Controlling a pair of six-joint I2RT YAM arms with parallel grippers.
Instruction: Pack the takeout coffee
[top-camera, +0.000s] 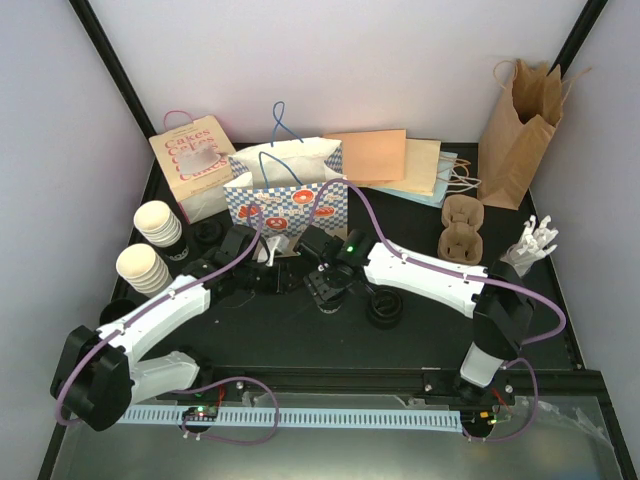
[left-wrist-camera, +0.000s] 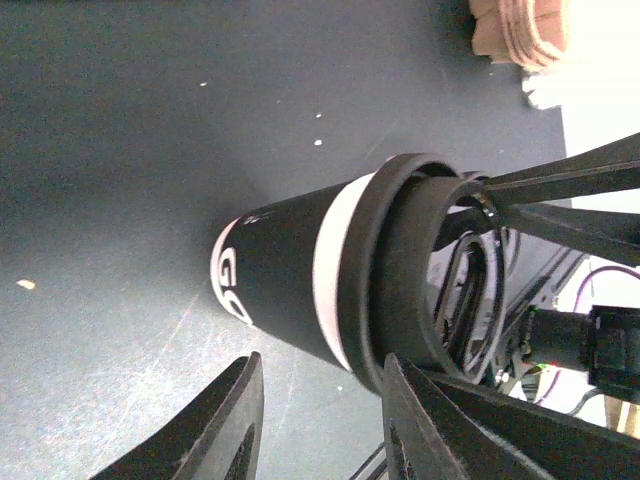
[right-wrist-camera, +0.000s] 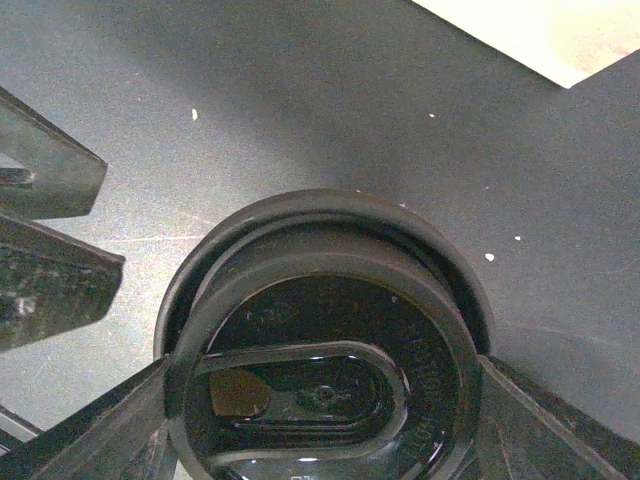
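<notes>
Lid (right-wrist-camera: 320, 330), black and round, sits between the fingers of the right pincer (right-wrist-camera: 320, 425), which are spread wide and pressed against its rim, atop a black-sleeved cup (left-wrist-camera: 285, 285). The left pincer (left-wrist-camera: 320, 400) (partly open, holding nothing) has that cup just beyond its fingertips.

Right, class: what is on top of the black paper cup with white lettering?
A round black plastic lid caps the black paper cup, gripped by the right gripper. The lid hides the cup's inside.
</notes>
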